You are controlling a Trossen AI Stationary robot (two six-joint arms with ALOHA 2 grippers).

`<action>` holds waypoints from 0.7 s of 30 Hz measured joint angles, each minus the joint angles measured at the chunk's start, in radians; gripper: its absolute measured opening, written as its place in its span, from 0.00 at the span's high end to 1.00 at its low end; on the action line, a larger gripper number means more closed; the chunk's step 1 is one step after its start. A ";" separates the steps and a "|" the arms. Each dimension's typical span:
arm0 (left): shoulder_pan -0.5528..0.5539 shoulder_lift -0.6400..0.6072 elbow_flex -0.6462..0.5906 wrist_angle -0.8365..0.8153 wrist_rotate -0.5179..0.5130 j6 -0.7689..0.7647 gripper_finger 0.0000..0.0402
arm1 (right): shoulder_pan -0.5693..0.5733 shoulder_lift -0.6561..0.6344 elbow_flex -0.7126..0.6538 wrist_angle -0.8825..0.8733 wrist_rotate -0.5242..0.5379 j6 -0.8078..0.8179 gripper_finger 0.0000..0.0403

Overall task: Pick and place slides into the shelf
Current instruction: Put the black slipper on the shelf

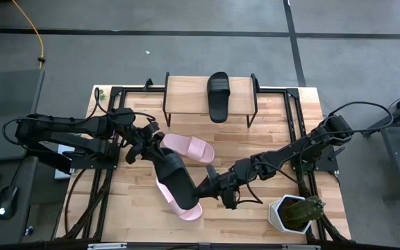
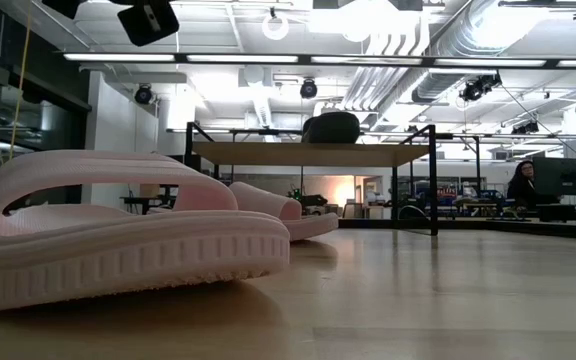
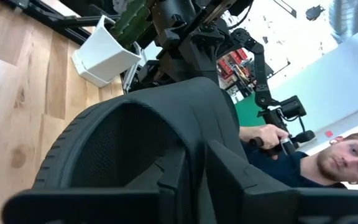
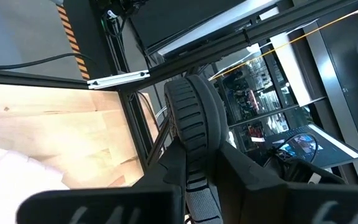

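One black slide [image 1: 218, 96] lies on the shelf's wooden top [image 1: 186, 94] at the table's far middle. The other black slide [image 1: 174, 173] is held in the air between both grippers, above the table's middle. My left gripper [image 1: 151, 147] is shut on its far-left end and my right gripper [image 1: 210, 185] on its near-right end. One pink slide [image 1: 188, 148] lies on its sole just behind it. The second pink slide [image 1: 182, 205] lies partly beneath it, and fills the low view's left [image 2: 118, 235]. My left gripper pinches the black slide's far-left end [image 3: 194, 134] between its two fingers, coming level from the table's left. The strap [image 3: 135, 99] arches just beyond the fingers. The slide is lifted clear of the table. My right gripper pinches the black slide's near-right end by its ridged sole rim [image 4: 194, 124], one finger [image 4: 166, 168] on each face. It comes level from the table's right. The slide lies roughly flat in the hold, clear of the table.
A white pot with a green plant [image 1: 294, 212] stands at the near right corner. Black frame rails [image 1: 301, 139] run along the table's left and right sides. A person [image 3: 344, 158] shows beyond the table. Bare wood lies near the front left.
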 joint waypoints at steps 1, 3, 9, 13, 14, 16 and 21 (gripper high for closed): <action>0.000 0.000 0.000 0.000 -0.001 0.008 0.85 | 0.000 0.000 0.000 0.000 0.001 0.000 0.93; 0.000 0.000 0.000 -0.001 -0.003 0.016 0.80 | 0.000 0.000 0.000 0.000 0.000 0.000 0.93; 0.000 0.000 0.000 -0.025 -0.015 0.038 0.68 | -0.001 0.000 0.000 0.000 0.004 0.001 0.93; 0.000 0.000 0.000 -0.052 -0.017 0.073 0.62 | 0.000 0.000 0.000 -0.002 0.049 0.002 0.94; 0.000 0.000 0.000 -0.060 -0.019 0.086 0.60 | 0.000 0.000 0.000 -0.005 0.057 0.005 0.94; 0.000 0.000 0.000 -0.077 -0.043 0.110 0.57 | 0.000 0.000 0.000 -0.007 0.066 0.012 0.94; 0.011 0.000 0.000 -0.092 -0.118 0.177 0.51 | 0.000 0.000 0.000 -0.002 0.081 0.020 0.94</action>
